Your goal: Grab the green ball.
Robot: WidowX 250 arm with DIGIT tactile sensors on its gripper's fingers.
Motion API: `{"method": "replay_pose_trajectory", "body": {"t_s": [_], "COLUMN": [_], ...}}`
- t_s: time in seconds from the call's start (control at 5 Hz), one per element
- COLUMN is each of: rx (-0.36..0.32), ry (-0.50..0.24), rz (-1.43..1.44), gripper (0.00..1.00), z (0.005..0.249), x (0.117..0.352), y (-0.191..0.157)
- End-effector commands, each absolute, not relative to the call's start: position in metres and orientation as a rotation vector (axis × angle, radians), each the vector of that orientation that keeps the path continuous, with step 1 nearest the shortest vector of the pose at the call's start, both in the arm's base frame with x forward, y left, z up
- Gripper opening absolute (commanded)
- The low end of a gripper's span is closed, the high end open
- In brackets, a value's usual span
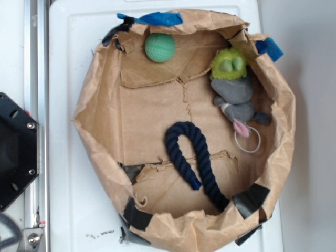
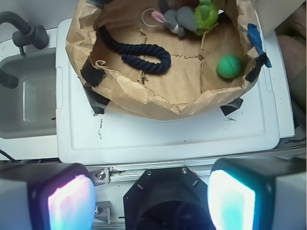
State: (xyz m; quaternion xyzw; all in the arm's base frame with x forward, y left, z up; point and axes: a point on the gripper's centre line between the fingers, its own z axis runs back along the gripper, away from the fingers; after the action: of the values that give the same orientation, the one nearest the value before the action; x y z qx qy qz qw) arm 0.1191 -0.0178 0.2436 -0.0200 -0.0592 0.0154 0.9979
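While the hand [image 2: 151,199] sits released, pads [image 2: 230,200] wide apart and holding nothing, it's over the black base [image 2: 165,199], well short of the paper tub [image 2: 144,98]. Tub rests on the white table [image 2: 168,134]. Ball [image 2: 229,66] lies on the tub floor against the wall, near blue tape [image 2: 256,40]; in the exterior view it's at the far rim [image 1: 159,48]. Plush [image 1: 236,92] is near the ball, not touching. Rope [image 1: 191,157] curls mid-floor, well apart from the ball. Sink [image 2: 26,96] beside the table.
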Motion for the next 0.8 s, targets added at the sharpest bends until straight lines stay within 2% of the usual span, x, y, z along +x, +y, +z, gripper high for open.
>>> {"method": "replay_pose_trajectory", "body": {"t_s": [0.0, 0.4, 0.6], "rx": [-0.040, -0.058, -0.082], "ry": [-0.118, -0.065, -0.109], "rz": [0.031, 0.350, 0.530], "gripper": [1.00, 1.00, 1.00], "z": [0.244, 0.213, 0.207], "x": [0.119, 0.181, 0.208], "y": [-0.018, -0.028, -0.019]}}
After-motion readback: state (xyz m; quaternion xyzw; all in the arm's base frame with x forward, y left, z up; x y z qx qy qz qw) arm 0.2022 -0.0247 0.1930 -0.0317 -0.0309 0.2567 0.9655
